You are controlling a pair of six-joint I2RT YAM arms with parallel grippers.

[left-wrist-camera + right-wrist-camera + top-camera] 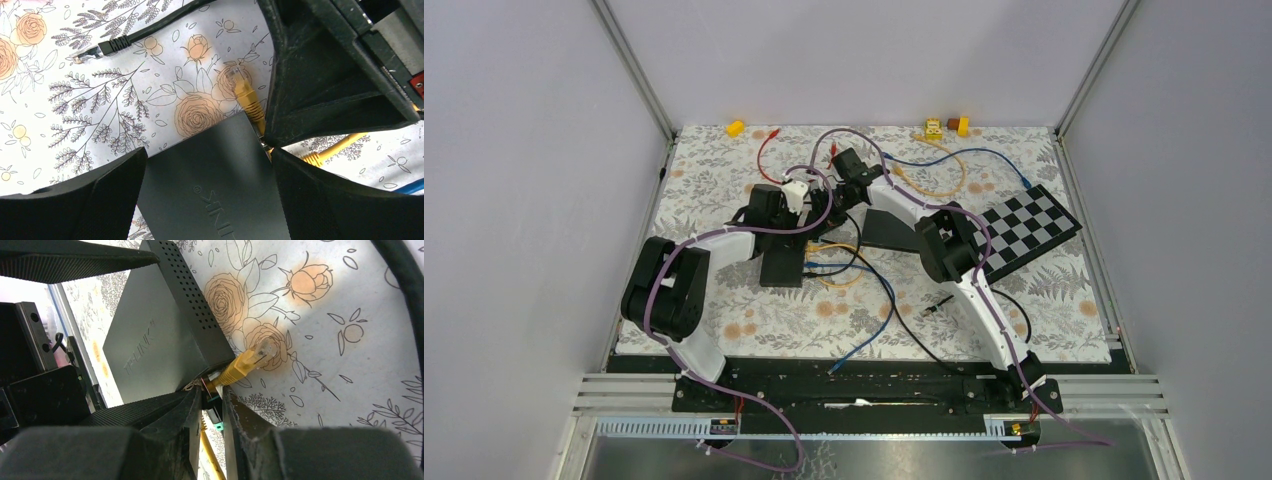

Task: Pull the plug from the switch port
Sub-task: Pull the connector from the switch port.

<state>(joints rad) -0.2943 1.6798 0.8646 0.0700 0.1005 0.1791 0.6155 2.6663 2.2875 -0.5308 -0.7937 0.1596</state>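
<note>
- Bracing the switch (215, 200) is your left pincer's (210, 162) job. It stands wide open, low over the floral desk (100, 110), with the black box between its fingers. Whether the fingers touch the box's sides, you cannot tell from these views.
- Your right pincer (212, 396) is narrow, nipped at the switch's port face on what looks like the plug (311, 159). The plug's yellow ribbed boot runs out from that corner. The port itself is hidden behind the fingertips.
- Do not confuse it with the loose yellow connector (250, 360). That one lies just beside the switch with its clear tip pointing away, in no port.
- Expect the plug to be small, light, hard plastic, held in by a springy latch tab. The cable (209, 455) behind it is soft and gives you no purchase. Grip the stiff body or boot close to the port, with the tab squeezed down.
- Expect the switch to be light and smooth-cased, so it will likely slide on the desk if you pull unbraced. Pull straight out along the port's line, because a sideways tug could snap the tab or drag the box.
</note>
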